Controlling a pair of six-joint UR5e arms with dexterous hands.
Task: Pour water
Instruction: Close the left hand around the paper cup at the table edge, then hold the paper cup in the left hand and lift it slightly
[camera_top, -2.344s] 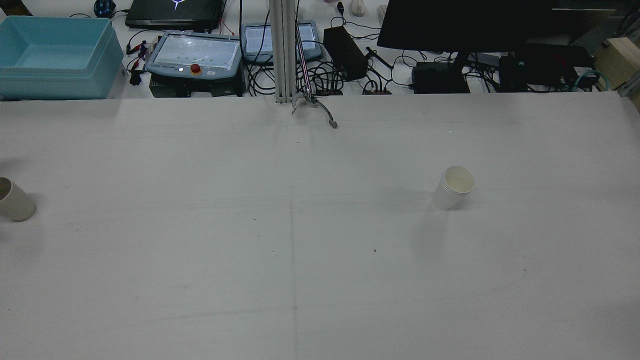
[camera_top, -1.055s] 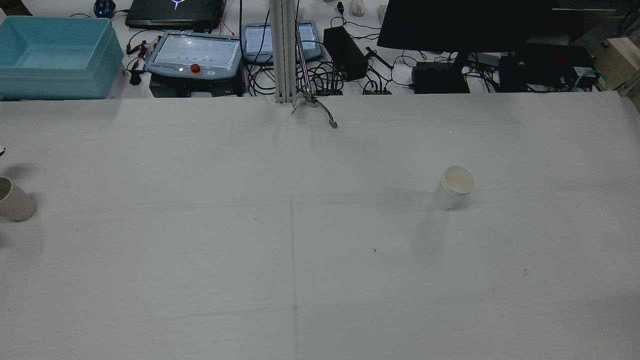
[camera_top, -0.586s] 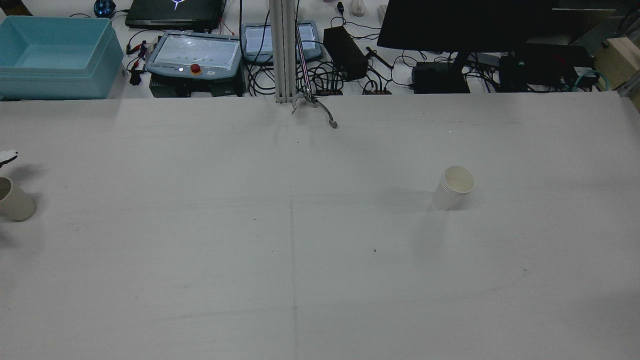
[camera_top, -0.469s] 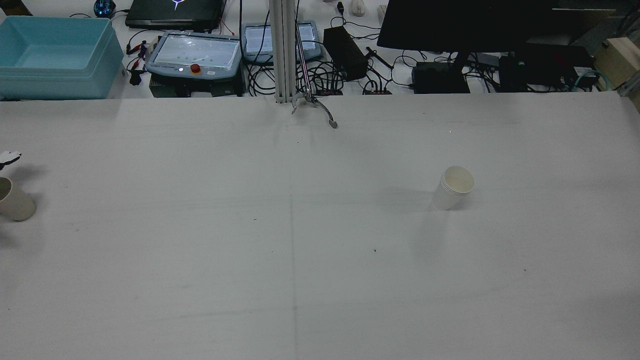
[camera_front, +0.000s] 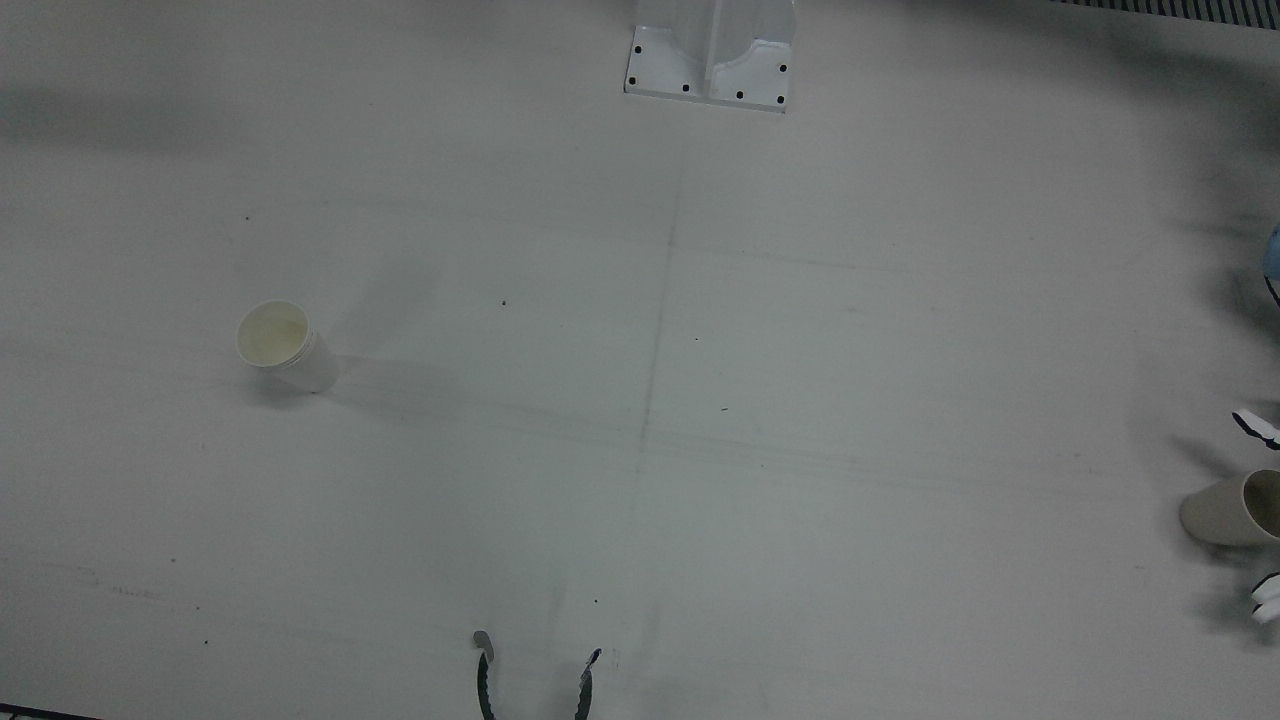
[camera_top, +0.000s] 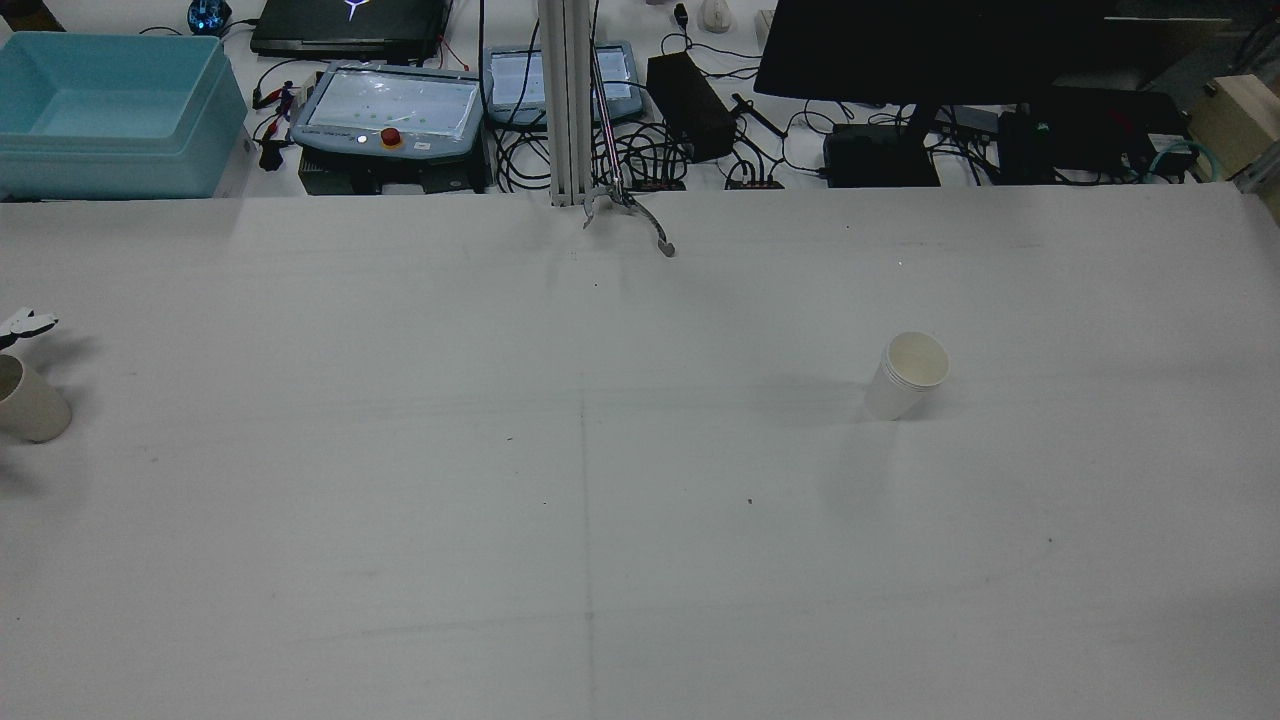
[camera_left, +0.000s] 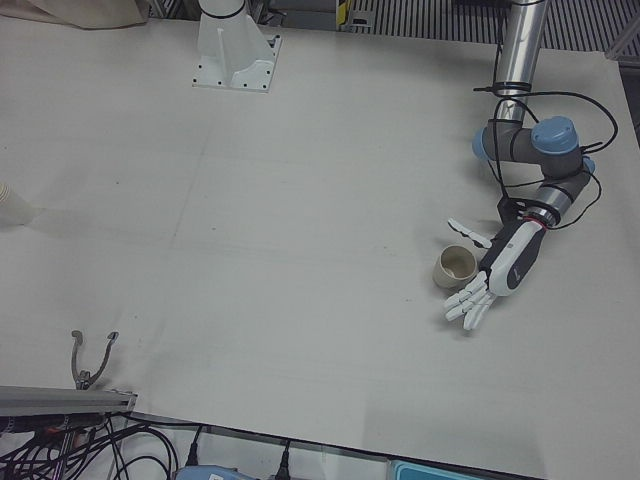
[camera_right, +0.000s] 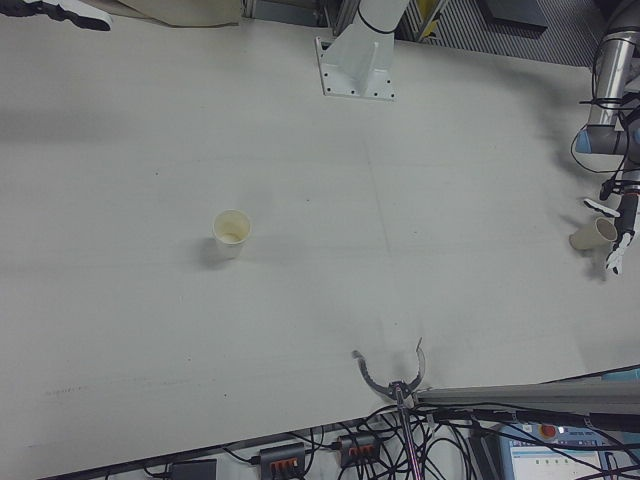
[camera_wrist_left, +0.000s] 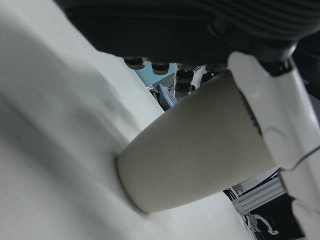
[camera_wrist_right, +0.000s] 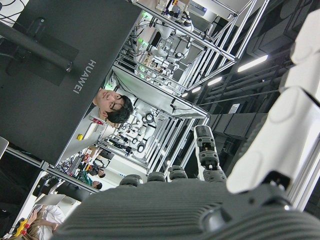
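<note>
A beige paper cup (camera_left: 458, 266) stands upright near the table's edge on my left side, also seen in the rear view as the beige cup (camera_top: 30, 400). My left hand (camera_left: 500, 272) is open around it, thumb on one side, fingers spread on the other, palm close to the cup wall (camera_wrist_left: 200, 145). I cannot tell whether it touches. A white paper cup (camera_top: 908, 375) stands upright on my right half, the same white cup (camera_front: 283, 345) at the left of the front view. My right hand (camera_right: 62, 12) is open, far from both cups at the right-front view's top left corner.
Metal tongs (camera_top: 630, 215) lie at the table's far edge by a vertical post. A white pedestal plate (camera_front: 712, 60) is bolted to the table on the robot's side. Beyond the far edge are a blue bin (camera_top: 110, 115), a teach pendant (camera_top: 390, 110), cables and a monitor (camera_top: 930, 45).
In the rear view a fingertip of my left hand has come in at the left edge and moved right, just above the beige cup. Neither cup has moved.
</note>
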